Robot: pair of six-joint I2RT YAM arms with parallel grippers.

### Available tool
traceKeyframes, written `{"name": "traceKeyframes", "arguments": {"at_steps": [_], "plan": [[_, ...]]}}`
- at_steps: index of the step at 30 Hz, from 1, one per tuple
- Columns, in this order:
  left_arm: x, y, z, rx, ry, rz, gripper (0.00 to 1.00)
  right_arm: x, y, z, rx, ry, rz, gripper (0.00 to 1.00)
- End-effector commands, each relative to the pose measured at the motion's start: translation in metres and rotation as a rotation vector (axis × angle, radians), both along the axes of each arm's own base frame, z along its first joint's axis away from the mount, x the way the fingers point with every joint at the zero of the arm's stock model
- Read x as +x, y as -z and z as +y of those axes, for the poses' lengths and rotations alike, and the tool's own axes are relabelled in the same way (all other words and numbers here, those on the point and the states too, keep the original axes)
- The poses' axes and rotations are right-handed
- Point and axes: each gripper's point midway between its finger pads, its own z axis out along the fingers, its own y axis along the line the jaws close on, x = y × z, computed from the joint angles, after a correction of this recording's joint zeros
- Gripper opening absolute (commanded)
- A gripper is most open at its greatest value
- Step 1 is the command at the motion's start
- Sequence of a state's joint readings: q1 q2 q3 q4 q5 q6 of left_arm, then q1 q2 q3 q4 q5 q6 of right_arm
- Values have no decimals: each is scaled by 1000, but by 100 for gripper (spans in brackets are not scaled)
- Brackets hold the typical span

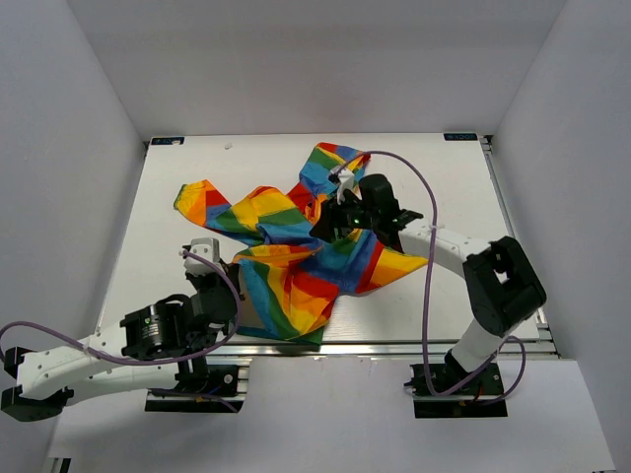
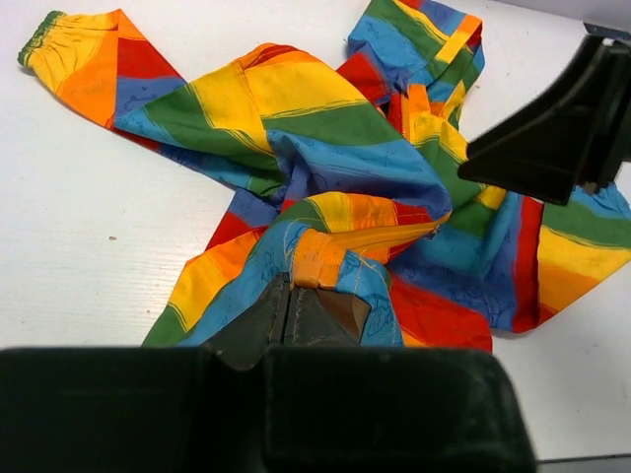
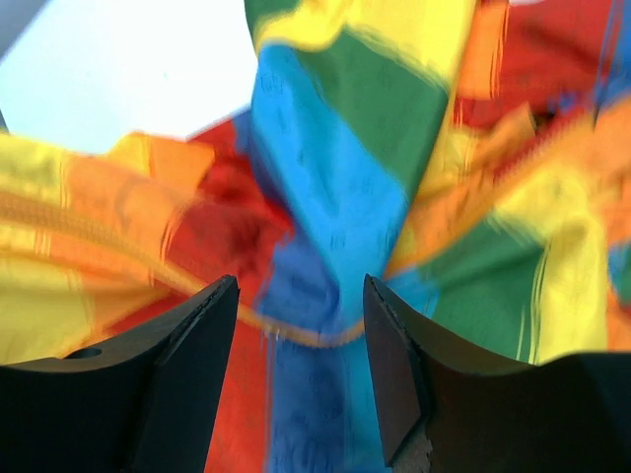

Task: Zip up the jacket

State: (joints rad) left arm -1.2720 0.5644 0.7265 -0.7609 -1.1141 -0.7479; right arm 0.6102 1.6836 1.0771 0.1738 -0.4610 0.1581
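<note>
While the jacket (image 1: 291,271) lies crumpled and open on the white desk (image 1: 168,236), the left fingers (image 2: 291,313) are pressed together on a fold of its orange band (image 2: 317,258), pinching the edge of the garment nearest them. Blue and yellow fabric bunches up just beyond that pinch, and a yellow stripe on the left and a red one on the right spread out from it. Well ahead and to the left of these fingers, one sleeve lies flat on the desk, ending in a gathered cuff (image 2: 44,34) with a green rim.

The right fingers (image 1: 332,223) stand apart over the middle of the jacket, on the far side of the heap from the left fingers. Just beyond their tips a twisted ridge of blue and green cloth (image 3: 335,168) rises, with red and orange folds to the left of it and yellow and green ones to the right. A thin orange zipper edge (image 3: 296,337) curves across the gap between them. That view is blurred, so it is unclear whether either tip touches the fabric; nothing is clamped between them.
</note>
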Motion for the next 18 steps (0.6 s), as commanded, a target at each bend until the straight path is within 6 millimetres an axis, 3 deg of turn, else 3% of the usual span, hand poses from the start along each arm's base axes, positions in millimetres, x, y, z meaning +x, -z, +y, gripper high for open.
{"name": "traceKeyframes", "arguments": {"at_steps": [1,4,9,13,18], "plan": [[1,-16,-7,-28,15,-17,0,-12,-9,-12,-5,23,-56,60],[1,-17,-9,-29,27,-21,0,-28,7,-22,-39,48,-39,59],[0,-21,-6,-49,29,-26,0,-38,26,-33,-155,62,-65,60],[-2,-25,-3,-81,40,-33,0,-44,40,-21,-178,8,-42,59],[-4,-27,-2,-99,60,-38,0,-36,38,-3,-169,-17,-72,58]]}}
